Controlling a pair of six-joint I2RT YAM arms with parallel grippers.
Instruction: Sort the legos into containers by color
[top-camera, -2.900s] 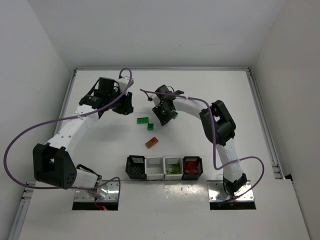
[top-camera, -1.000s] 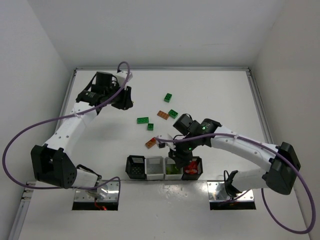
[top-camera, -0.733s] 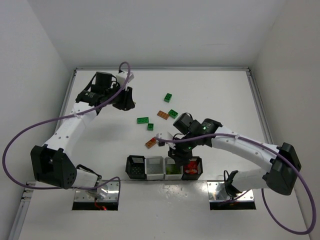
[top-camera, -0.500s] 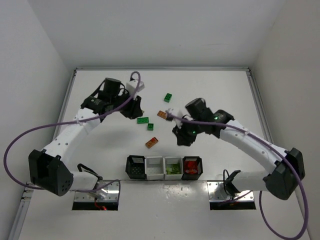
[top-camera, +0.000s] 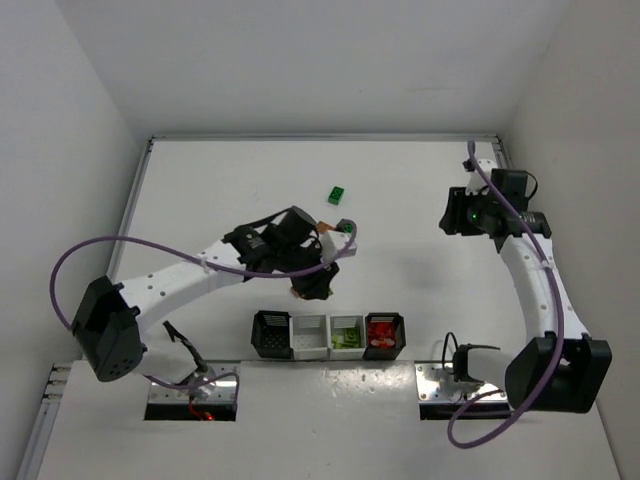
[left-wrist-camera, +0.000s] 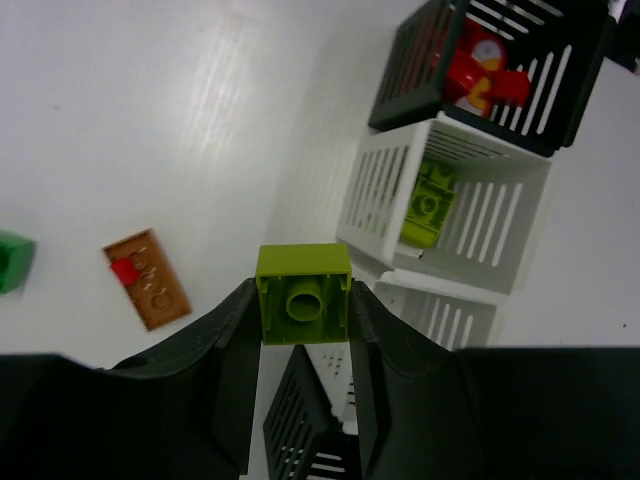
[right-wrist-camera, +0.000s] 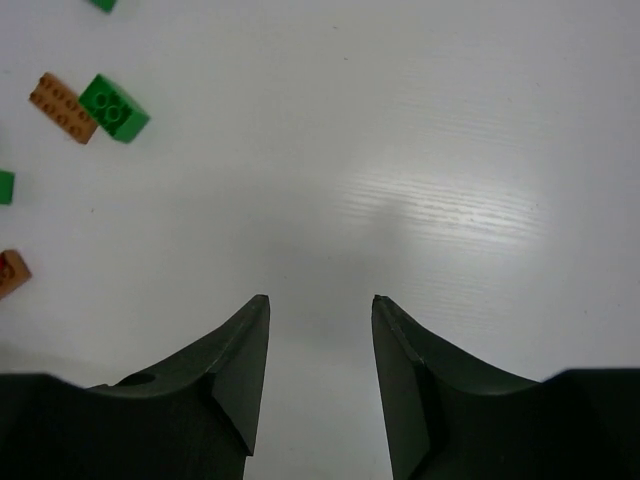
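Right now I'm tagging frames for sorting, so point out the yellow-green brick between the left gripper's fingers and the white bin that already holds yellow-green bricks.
yellow-green brick (left-wrist-camera: 303, 298), left wrist view, on its underside face.
white bin (left-wrist-camera: 375, 192), left wrist view, on its slatted side wall.
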